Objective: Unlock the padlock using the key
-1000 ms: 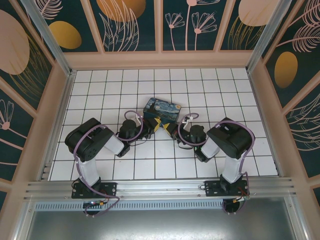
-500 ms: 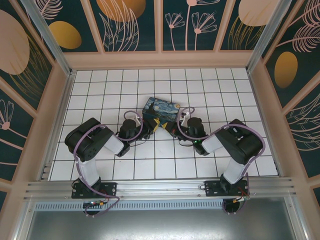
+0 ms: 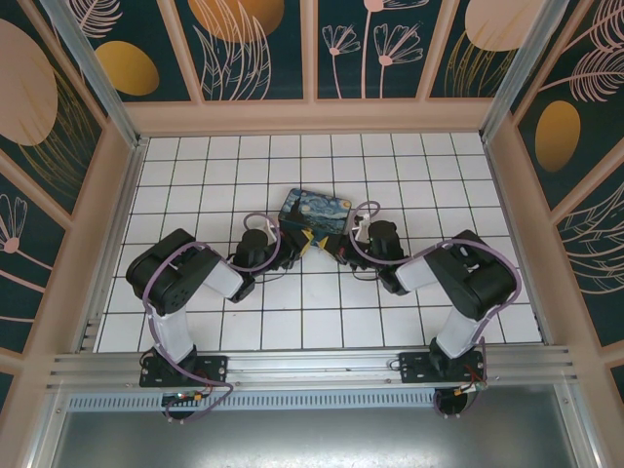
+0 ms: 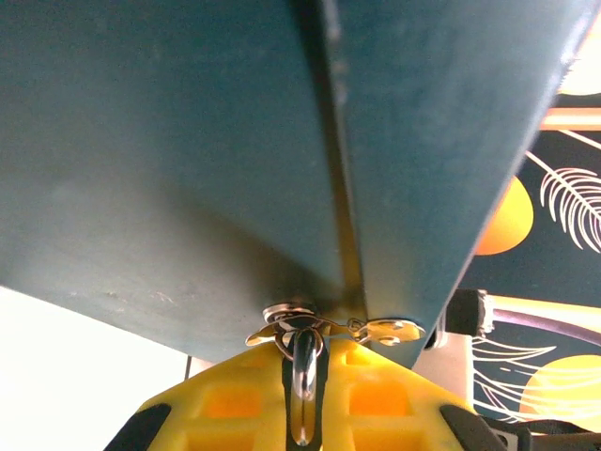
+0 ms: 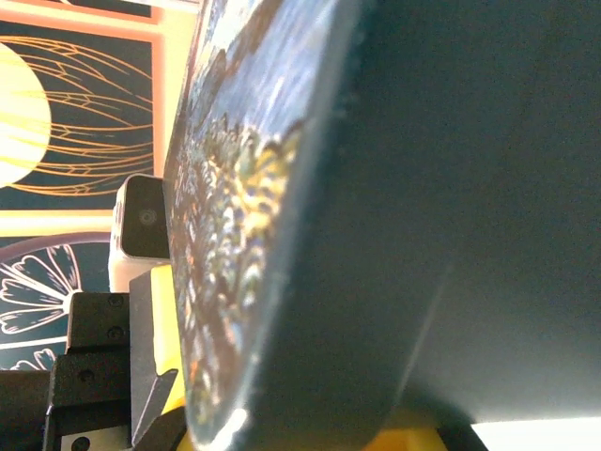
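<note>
Underneath everything, a white tiled counter [image 3: 195,312]. Near its middle, a box [image 3: 317,210] painted blue and yellow. At the box's near left corner, the left end effector [image 3: 297,242], yellow fingers [image 4: 235,409] pressed close on either side of a silvery shackle. At the box's near right corner, the right end effector [image 3: 341,252], right up against the box; fingers pressed together. On the box's lower edge, a metal hasp [image 4: 300,319]. Hanging from that hasp, the padlock [image 4: 302,385], body hidden.
</note>
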Controlling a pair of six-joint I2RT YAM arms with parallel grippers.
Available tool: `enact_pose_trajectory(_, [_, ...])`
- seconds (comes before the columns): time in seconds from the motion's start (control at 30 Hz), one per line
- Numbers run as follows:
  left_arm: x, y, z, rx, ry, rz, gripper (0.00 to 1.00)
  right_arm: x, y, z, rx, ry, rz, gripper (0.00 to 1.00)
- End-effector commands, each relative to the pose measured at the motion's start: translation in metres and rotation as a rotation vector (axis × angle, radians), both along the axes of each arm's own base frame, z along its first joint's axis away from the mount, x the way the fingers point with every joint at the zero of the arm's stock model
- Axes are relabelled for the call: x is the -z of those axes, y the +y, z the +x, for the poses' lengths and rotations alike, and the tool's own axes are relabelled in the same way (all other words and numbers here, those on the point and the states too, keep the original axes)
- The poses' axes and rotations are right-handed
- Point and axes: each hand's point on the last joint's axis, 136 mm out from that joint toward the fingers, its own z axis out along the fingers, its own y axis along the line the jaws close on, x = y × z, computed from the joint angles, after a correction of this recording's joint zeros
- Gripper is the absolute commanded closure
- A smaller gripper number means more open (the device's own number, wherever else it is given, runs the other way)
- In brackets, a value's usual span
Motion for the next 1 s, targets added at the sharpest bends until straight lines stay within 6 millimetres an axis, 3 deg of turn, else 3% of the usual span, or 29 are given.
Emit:
enact_pose_trajectory(0.0, [-0.015, -0.036, -0.048, 0.282, -0.03, -0.024, 1.0, -0.059, 0.011, 0.015, -0.014, -0.131, 0.207, 1.0])
enact_pose_trajectory(0.3, [-0.007, -0.035, -0.048, 0.289, -0.025, 0.009, 1.0, -0.06, 0.023, 0.015, -0.072, -0.067, 0.258, 1.0])
enact_pose_trajectory(0.5, [-0.005, -0.036, -0.048, 0.292, -0.026, 0.016, 1.0, -0.036, 0.016, 0.028, -0.035, -0.119, -0.014, 1.0])
enact_pose_trajectory(0.63, [-0.005, -0.036, -0.048, 0.296, -0.027, 0.018, 1.0, -0.033, 0.011, 0.034, -0.026, -0.183, -0.153, 1.0])
enact_pose_trajectory(0.97, [-0.009, -0.036, -0.048, 0.296, -0.033, 0.012, 1.0, -0.054, 0.024, 0.028, -0.035, -0.166, 0.033, 1.0])
